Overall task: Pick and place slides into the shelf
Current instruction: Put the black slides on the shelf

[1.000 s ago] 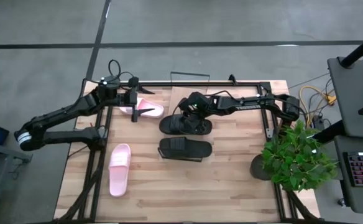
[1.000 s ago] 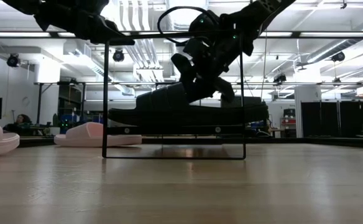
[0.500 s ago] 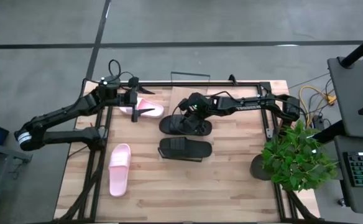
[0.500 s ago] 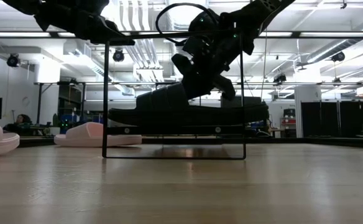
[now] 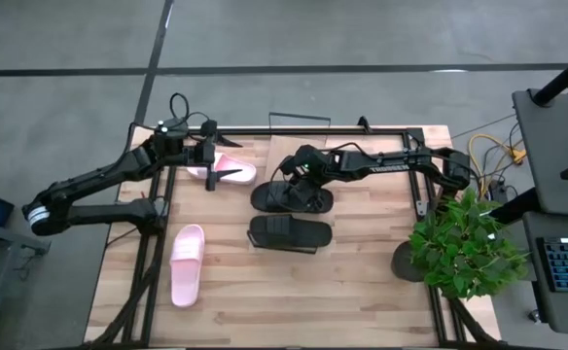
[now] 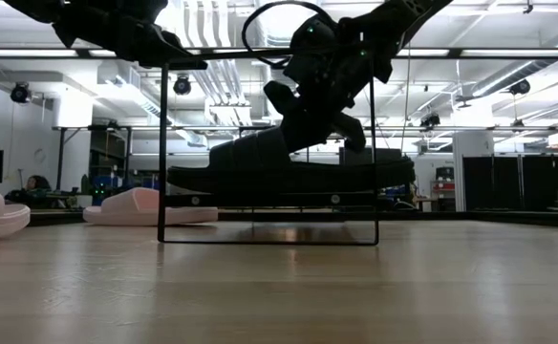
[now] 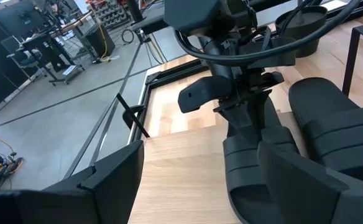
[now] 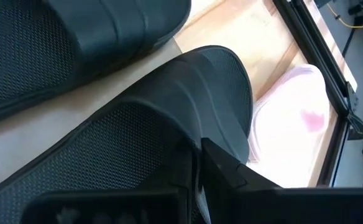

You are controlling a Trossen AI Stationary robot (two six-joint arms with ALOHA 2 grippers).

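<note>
One black slide gripped, right hand above

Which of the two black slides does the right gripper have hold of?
The far black slide: the right gripper is clamped on its strap. The near black slide lies untouched.

High view: overhead, facing straight down on the whole light-wood plank worktop, both dark arms and the grey floor around it. Low view: at worktop height, looking level across the planks into the room, sharing with the high view the held black broad-strap slide. Left wrist view: faces across the worktop at that same slide from near; right wrist view: pressed close above it.
</note>
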